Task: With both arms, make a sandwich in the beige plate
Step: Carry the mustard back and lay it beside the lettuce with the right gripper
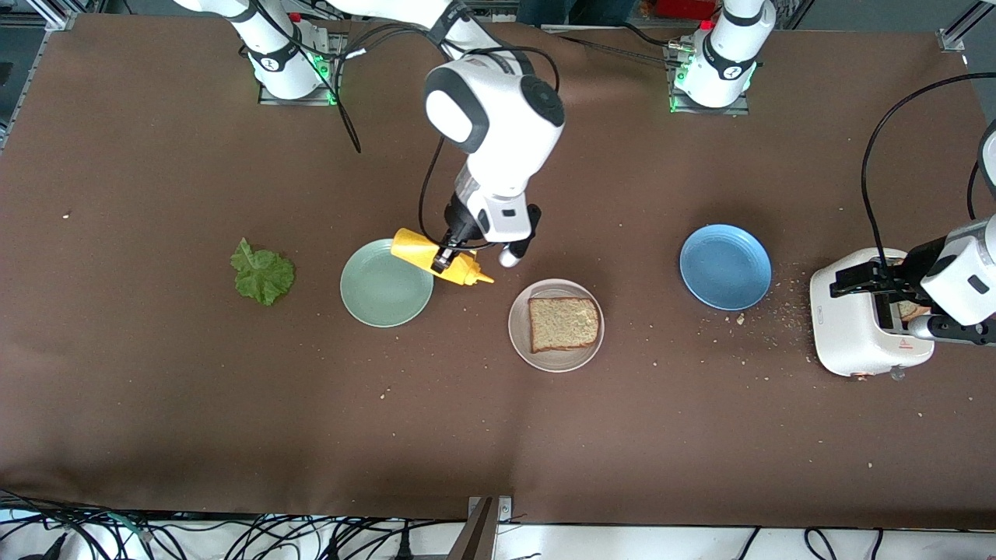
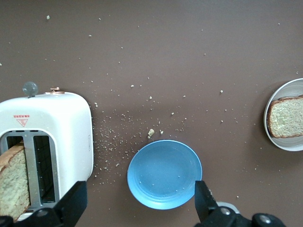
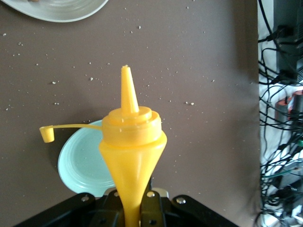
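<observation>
The beige plate (image 1: pixel 520 342) (image 2: pixel 289 143) lies mid-table with one slice of toasted bread (image 1: pixel 564 323) (image 2: pixel 286 116) flat on it. A green lettuce leaf (image 1: pixel 263 274) lies on the table toward the right arm's end. A second slice of bread (image 2: pixel 12 184) stands in a slot of the white toaster (image 1: pixel 856 327) (image 2: pixel 47 127). My left gripper (image 1: pixel 860 281) (image 2: pixel 140 208) hangs open over the toaster, holding nothing. My right gripper (image 1: pixel 447 260) (image 3: pixel 132 213) is shut on a yellow squeeze bottle (image 1: pixel 424 253) (image 3: pixel 132 142), tipped on its side over the mint-green plate's edge, nozzle toward the beige plate, cap off on its tether.
A mint-green plate (image 1: pixel 381 295) (image 3: pixel 80 161) lies beside the beige plate toward the right arm's end. A blue plate (image 1: pixel 725 267) (image 2: pixel 164 172) lies between the beige plate and the toaster. Crumbs are scattered around the toaster and the blue plate.
</observation>
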{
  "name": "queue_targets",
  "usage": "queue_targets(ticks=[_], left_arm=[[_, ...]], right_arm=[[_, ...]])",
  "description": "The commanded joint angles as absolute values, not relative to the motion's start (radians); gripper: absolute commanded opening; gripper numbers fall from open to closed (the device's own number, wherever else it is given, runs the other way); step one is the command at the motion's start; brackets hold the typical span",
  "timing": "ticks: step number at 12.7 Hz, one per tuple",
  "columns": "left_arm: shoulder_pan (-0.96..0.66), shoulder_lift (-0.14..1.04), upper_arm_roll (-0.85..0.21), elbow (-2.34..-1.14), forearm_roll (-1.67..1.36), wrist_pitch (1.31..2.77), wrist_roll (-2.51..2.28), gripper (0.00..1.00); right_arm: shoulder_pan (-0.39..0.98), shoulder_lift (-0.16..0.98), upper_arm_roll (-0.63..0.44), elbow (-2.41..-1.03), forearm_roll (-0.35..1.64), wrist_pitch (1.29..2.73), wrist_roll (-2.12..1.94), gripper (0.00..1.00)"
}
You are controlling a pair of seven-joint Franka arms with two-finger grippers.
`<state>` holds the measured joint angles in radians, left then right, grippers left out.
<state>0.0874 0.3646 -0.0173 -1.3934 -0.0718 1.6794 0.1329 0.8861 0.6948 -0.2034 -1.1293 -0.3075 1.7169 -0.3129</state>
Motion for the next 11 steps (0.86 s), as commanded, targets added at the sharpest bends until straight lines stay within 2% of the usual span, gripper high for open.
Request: queue_targets(ticks=[1, 6, 11], left_arm=[[0.080, 0.356, -0.020, -1.402, -0.034, 1.677, 0.118, 1.00], [0.078, 0.362, -0.020, -1.404, -0.034, 1.677, 0.118, 1.00], [0.077, 0.362, -0.020, -1.404, -0.034, 1.677, 0.118, 1.00]], right_arm=[[0.740, 0.647, -0.184, -1.131, -0.038, 1.713, -0.388, 0.00], [0.510, 0.667, -0.178, -1.155, 0.436, 1.715, -0.684, 0.00], [0.370, 0.673, -0.178, -1.254, 0.694, 1.704, -0.996, 0.00]])
